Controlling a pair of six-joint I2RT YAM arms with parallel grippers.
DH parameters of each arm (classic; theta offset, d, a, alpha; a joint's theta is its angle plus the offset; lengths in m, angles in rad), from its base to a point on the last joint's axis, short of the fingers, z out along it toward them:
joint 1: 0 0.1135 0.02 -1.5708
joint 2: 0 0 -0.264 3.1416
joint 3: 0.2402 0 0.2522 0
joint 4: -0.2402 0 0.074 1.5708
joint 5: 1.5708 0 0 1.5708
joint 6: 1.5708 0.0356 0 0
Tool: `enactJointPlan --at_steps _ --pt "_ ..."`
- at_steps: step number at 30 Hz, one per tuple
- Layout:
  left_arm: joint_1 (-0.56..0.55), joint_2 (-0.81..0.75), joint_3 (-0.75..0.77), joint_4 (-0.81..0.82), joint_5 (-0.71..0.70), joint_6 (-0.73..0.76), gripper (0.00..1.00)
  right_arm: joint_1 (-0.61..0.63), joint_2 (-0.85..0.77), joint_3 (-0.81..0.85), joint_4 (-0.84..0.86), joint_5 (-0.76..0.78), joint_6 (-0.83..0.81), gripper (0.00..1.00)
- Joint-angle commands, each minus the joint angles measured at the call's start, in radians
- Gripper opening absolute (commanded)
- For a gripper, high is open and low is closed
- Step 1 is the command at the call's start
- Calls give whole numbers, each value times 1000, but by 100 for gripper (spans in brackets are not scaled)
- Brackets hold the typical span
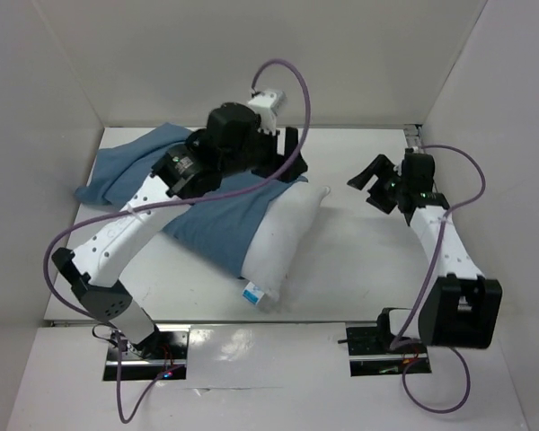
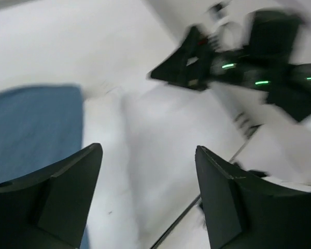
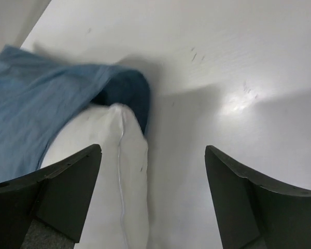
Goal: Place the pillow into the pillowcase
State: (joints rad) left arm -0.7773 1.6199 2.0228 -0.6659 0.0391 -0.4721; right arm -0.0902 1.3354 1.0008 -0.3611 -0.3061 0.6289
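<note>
From above we see the pillow on the table, half covered by the pillowcase. Only the right wrist shows its dark mouth. Left gripper and right gripper gape, empty.

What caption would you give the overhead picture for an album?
Blue pillowcase lying across a white pillow, left tool and right tool both open.

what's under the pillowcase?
The pillow: its left side is covered by the pillowcase, right side and near end bare. Cloth and the left arm hide how far it reaches.
</note>
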Motion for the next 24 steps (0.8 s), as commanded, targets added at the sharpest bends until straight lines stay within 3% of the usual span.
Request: enactJointPlan --at_steps 1,3,8,12,17,21,24 --pt "-49 28 -146 -138 -243 49 87 16 -159 -94 33 -165 -49 88" --pt "-88 28 -223 -147 -358 37 87 40 -232 -161 24 -177 -40 88" --pt "-146 86 -246 -213 -533 9 87 52 -295 -221 -42 -166 -40 88" --pt "-157 126 -236 -285 -675 -65 79 62 -315 -231 -52 -217 -67 88" --pt "-157 146 -245 -333 -716 -95 76 165 -292 -266 57 -439 -100 92" --pt "-157 166 -245 -373 -726 -146 73 294 -263 -287 120 -408 -87 95" --pt "-157 166 -245 -391 -758 -155 61 389 -234 -312 206 -381 -34 95"
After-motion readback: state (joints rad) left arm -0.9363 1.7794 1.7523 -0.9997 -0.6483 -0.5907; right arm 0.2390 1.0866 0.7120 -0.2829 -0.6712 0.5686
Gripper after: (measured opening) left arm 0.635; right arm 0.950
